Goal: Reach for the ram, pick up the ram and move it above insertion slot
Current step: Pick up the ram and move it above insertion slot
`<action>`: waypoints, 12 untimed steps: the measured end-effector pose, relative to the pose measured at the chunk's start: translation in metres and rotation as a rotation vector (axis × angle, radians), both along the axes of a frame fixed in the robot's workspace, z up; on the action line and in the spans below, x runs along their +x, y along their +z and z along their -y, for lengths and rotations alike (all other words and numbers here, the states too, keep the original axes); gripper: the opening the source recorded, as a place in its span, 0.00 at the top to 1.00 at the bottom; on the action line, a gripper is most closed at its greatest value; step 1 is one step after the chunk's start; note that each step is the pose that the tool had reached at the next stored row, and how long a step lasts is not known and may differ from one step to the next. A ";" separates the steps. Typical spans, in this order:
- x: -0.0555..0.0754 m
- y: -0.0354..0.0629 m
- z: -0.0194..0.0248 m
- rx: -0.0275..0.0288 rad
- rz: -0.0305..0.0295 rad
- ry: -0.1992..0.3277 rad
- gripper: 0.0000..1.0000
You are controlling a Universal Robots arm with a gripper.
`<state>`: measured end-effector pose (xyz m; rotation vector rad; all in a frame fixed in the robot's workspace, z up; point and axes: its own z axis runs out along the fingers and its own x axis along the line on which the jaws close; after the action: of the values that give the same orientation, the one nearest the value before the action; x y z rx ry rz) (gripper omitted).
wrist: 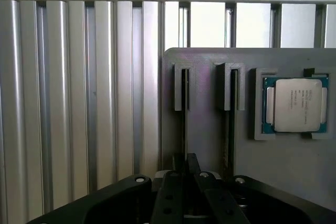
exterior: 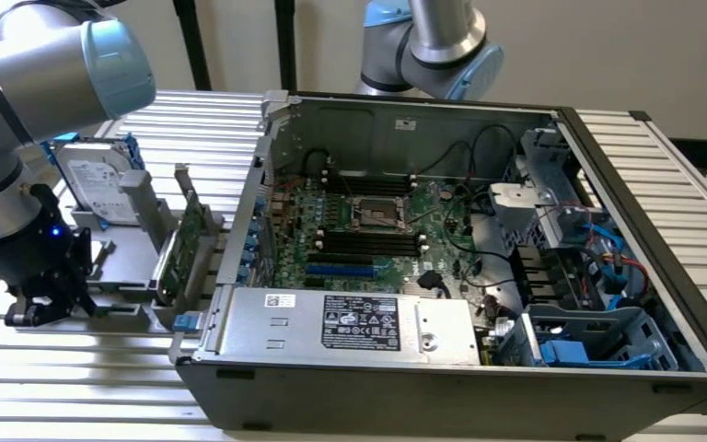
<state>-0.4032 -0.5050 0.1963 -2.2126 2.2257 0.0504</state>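
Gripper [exterior: 37,308] low at the grey holder [exterior: 136,221], at the exterior view's left of the open computer case [exterior: 648,368].
In the wrist view its fingers [wrist: 172,184] sit pinched together on a thin dark edge standing in a holder slot, apparently the ram [wrist: 184,103] seen edge-on; a processor chip [wrist: 296,103] lies nearby.

Picture edges cut off the gripper [wrist: 186,163] and the grey holder plate [wrist: 210,140].
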 end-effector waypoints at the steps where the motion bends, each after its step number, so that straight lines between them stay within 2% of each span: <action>1: 0.000 0.0000 0.0000 0.0000 0.0000 0.000 0.86; 8: 0.000 0.0024 0.0000 0.0000 -0.0001 0.000 0.86; 12: 0.000 0.0137 0.0000 0.0000 0.0000 0.000 0.86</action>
<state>-0.4032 -0.5051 0.2099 -2.2126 2.2257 0.0504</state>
